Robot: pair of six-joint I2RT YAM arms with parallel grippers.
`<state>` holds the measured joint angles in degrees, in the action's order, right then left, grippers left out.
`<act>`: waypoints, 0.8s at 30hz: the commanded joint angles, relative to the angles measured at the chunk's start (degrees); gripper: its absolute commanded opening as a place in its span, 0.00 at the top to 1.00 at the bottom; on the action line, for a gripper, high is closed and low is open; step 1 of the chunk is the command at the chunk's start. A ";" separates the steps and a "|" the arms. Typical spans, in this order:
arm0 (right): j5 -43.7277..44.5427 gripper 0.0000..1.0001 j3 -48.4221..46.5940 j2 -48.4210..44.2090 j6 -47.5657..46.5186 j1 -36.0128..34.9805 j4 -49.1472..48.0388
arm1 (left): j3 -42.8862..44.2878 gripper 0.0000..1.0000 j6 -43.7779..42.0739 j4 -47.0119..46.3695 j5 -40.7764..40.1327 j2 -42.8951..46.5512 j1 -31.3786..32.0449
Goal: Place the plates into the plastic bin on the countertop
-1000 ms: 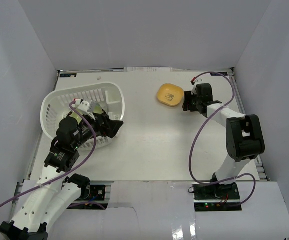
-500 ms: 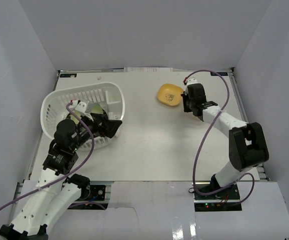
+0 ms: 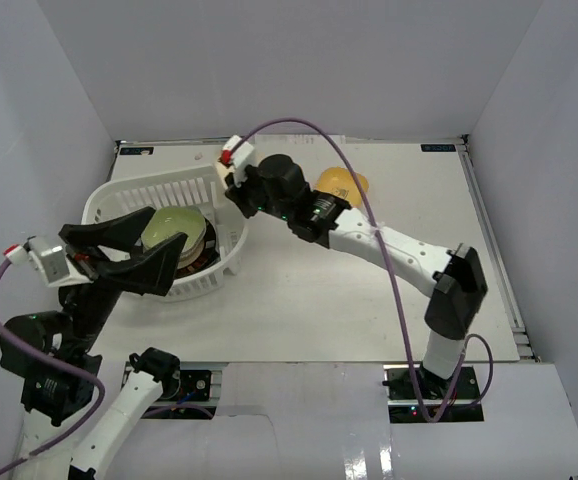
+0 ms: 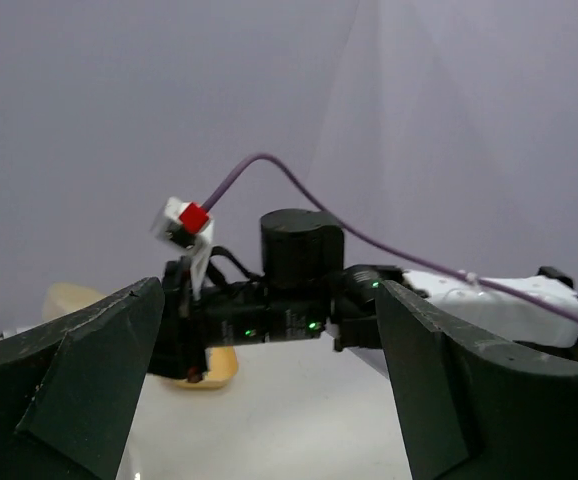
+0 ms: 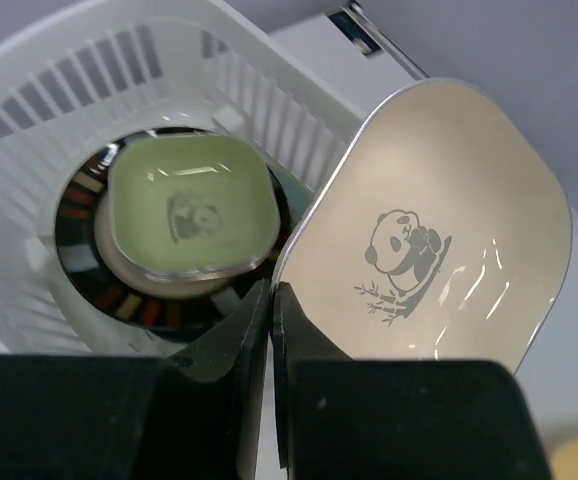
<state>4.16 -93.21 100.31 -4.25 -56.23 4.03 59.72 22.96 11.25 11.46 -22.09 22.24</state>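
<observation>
While right tool (image 5: pixel 269 292) pinches cream plate (image 5: pixel 439 230), arm (image 3: pixel 389 241) stretches toward bin (image 5: pixel 29 230).

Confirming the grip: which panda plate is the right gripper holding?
The cream plate, tilted, rim pinched in the right gripper; the green plate lies in the white basket.

A robot lab cell: pale walls (image 3: pixel 269 60) enclose a white countertop (image 3: pixel 319 300) with 2 cabled arms (image 3: pixel 399 245).

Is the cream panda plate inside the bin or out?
Out. The right gripper pinches its rim, holding the plate tilted at the edge of the bin.
</observation>
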 commanded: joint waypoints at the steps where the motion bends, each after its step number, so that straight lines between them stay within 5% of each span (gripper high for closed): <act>1: -6.85 0.92 -12.31 11.69 -9.17 -4.32 2.61 | 0.65 0.02 0.24 2.28 -3.64 0.37 -0.27; 6: -10.05 0.92 -32.79 25.27 -15.25 -7.84 9.94 | 3.20 0.02 -0.46 5.63 -4.96 1.34 -0.27; 17: -12.78 0.92 -38.52 35.65 -21.14 -9.60 7.13 | 7.34 0.02 -1.69 9.15 -7.33 1.08 -0.27; 18: -11.73 0.88 -38.89 36.09 -21.85 -9.86 7.83 | 6.73 0.02 -1.52 9.23 -7.33 0.99 -0.27; 21: -7.85 0.48 -33.82 32.34 -22.65 -10.57 3.03 | 5.76 0.02 -1.52 9.06 -7.68 0.90 -0.27; 24: -9.08 0.41 -24.32 25.41 -20.19 -10.39 -3.05 | 5.05 0.02 -1.87 8.97 -8.30 0.38 -0.27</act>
<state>-5.43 -122.17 133.82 -24.67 -66.15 8.40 65.49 21.78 19.40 4.56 -20.05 22.24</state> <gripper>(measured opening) 0.582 0.975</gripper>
